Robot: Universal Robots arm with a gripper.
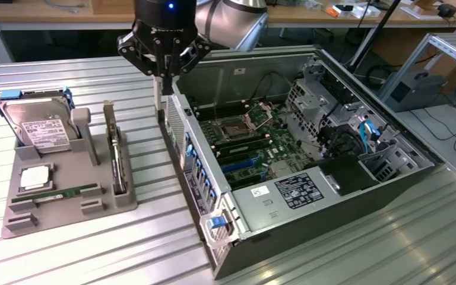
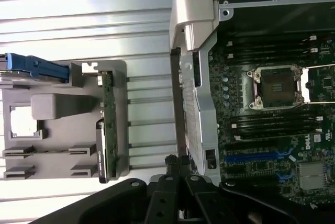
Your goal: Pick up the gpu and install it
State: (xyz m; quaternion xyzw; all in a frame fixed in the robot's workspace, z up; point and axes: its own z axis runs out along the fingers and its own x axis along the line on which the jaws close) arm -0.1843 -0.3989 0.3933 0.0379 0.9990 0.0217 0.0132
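Note:
The gpu is a thin dark card with a silver bracket at its far end. It stands on edge in a slot of the grey holder on the exterior view's left. In the wrist view the gpu shows its green edge in the holder. My gripper hangs shut with nothing in it. It is above the gap between the holder and the rear wall of the open computer case. Its black linkage and fingertips sit close to that wall in the wrist view.
The holder also carries a silver hard drive in a blue frame, a processor chip and a green memory stick. The case lies open, showing the motherboard with blue expansion slots, a processor socket and cables. The table top is ribbed metal.

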